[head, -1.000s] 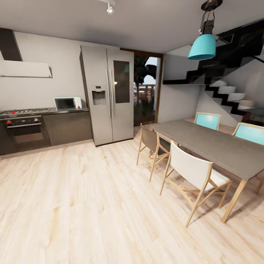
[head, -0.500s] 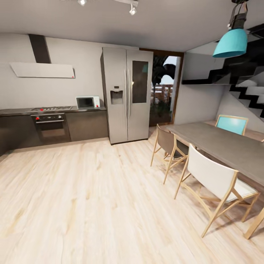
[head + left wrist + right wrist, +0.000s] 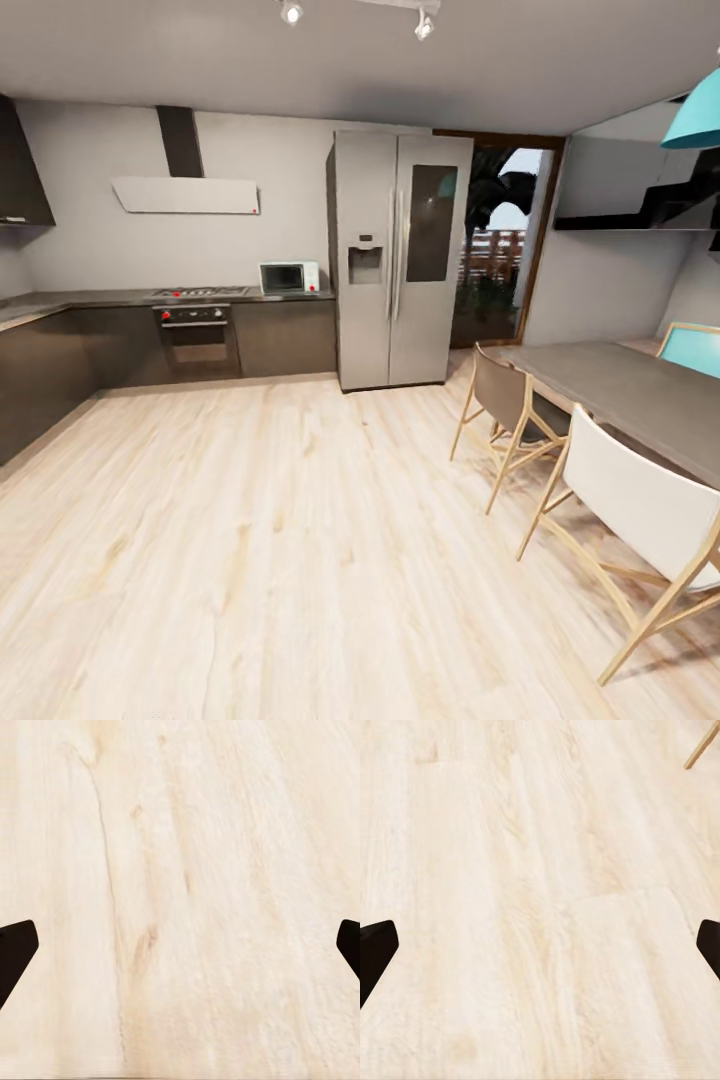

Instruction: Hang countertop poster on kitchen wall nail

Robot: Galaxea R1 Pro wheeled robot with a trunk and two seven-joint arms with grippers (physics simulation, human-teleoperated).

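The poster is out of view, and I cannot make out a wall nail on the plain grey kitchen wall [image 3: 90,240]. The kitchen countertop [image 3: 100,297] runs along the back wall and turns the corner at the far left. In the left wrist view my left gripper [image 3: 180,952] is open over bare wooden floor [image 3: 187,870], its dark fingertips [image 3: 15,949] far apart. The right wrist view has my right gripper [image 3: 540,952] open too, with nothing between its fingertips [image 3: 375,952].
A hob and oven [image 3: 197,330], a microwave [image 3: 288,277] and a steel fridge [image 3: 398,258] line the back wall, under a range hood [image 3: 185,194]. A dining table [image 3: 640,395] with chairs [image 3: 508,405] stands at the right. Light wooden floor [image 3: 280,540] stretches between.
The head camera has swung to the left, so the kitchen has shifted right in the picture. The left corner of the counter has come into view and the staircase has mostly left it.
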